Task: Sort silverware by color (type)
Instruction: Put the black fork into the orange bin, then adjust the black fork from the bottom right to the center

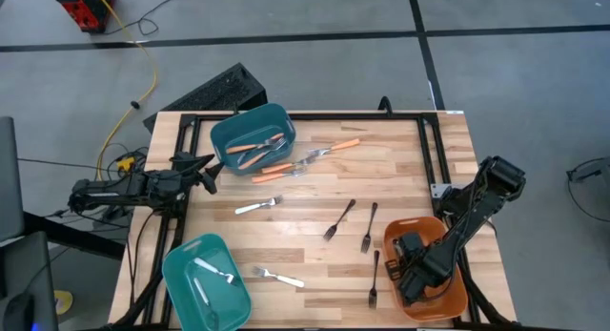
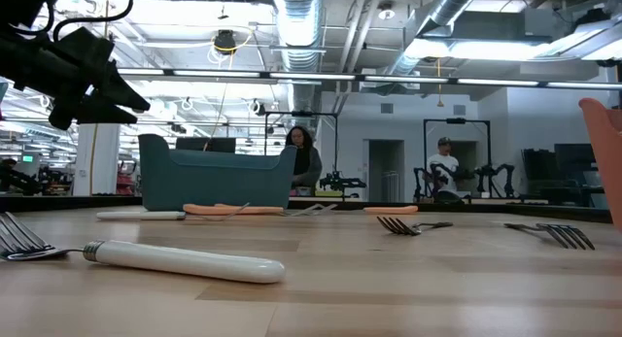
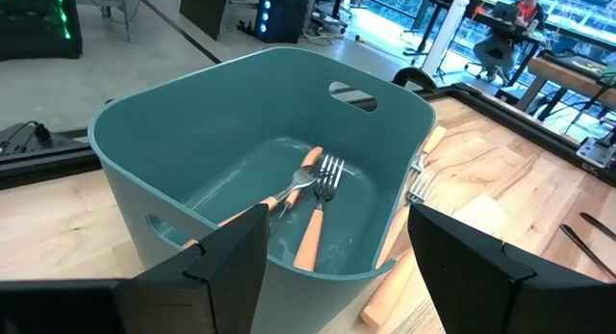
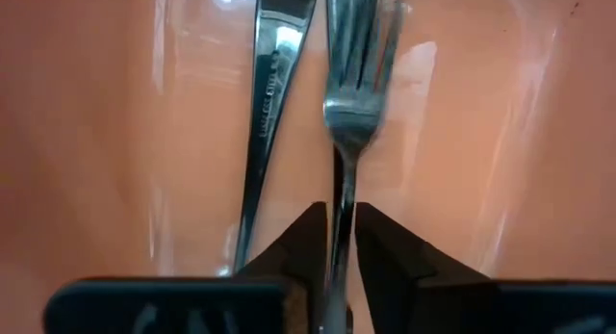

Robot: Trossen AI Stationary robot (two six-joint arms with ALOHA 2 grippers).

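Pinched between the right gripper (image 4: 334, 240) fingers, a thin stiff silver metal fork (image 4: 348, 113) is held low inside the orange plastic bin (image 1: 456, 288), lower right; light and slippery, mid-handle grasping is judged best. The left gripper (image 3: 332, 252) hangs open, upper left.

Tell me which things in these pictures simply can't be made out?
- Orange plastic bin, high view: the right gripper covers whatever lies inside.
- Same bin, low view: cut off by the picture's edge.
- Silver fork, right wrist view: handle hidden between the fingers.
- Left gripper, high view: too small to judge.
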